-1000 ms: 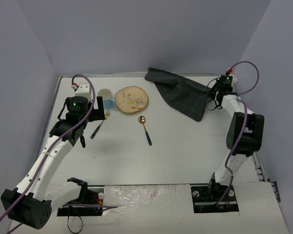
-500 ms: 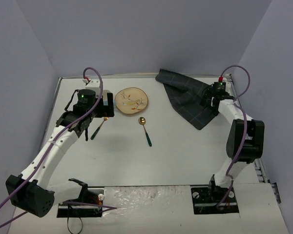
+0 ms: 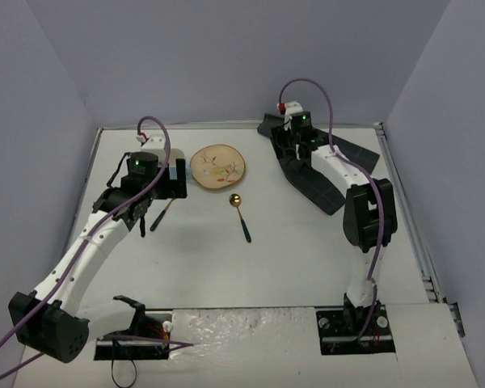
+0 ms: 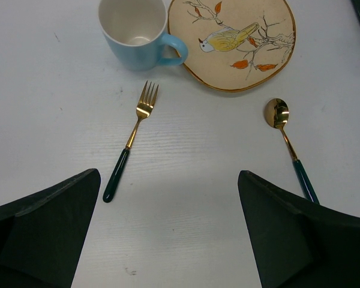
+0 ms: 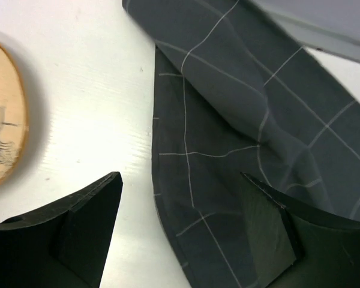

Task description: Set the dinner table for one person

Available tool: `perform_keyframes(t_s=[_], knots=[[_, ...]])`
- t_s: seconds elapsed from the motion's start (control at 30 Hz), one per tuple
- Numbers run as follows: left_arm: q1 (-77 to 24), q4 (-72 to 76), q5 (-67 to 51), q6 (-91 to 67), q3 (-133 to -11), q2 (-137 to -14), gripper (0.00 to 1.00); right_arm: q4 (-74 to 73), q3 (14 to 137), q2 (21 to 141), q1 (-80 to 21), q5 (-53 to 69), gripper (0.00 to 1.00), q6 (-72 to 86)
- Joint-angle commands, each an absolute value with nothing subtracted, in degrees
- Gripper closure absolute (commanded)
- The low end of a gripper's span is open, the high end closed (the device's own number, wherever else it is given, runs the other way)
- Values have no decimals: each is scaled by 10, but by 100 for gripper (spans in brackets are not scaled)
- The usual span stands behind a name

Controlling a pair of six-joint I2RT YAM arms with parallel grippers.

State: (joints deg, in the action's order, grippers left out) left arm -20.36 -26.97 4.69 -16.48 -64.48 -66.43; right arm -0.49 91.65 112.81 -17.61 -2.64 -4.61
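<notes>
top view: the dinner table [image 3: 250,267] spans the scene, with the plate [image 3: 217,166], spoon [image 3: 240,213] and checked cloth [image 3: 319,187] on its far half.
left wrist view: left gripper [image 4: 169,174] jaws wide apart and empty, above the fork [image 4: 132,141] and near the mug [image 4: 138,33].
right wrist view: right gripper [image 5: 181,177] jaws apart and empty, over the cloth's edge.

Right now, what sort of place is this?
Likely a robot test cell, not a dining room: large matte white metal-railed tabletop, plain grey-violet enclosure walls, two white robot arms bolted on.
</notes>
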Motion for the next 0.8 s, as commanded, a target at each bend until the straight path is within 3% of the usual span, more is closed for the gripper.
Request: perform_keyframes(t_s=[0.0, 0.5, 0.67, 0.77], knots=[[-205, -248, 64, -153, -649, -642, 3, -6, 989, 1207, -160, 43, 27, -108], [-205, -251, 64, -146, -650, -648, 3, 13, 1062, 1344, -138, 105, 31, -116], [-205, -251, 62, -146, -650, -650, 3, 14, 1056, 1361, -128, 107, 38, -103], [-204, -252, 64, -146, -650, -649, 3, 13, 1051, 1359, -127, 101, 48, -101]])
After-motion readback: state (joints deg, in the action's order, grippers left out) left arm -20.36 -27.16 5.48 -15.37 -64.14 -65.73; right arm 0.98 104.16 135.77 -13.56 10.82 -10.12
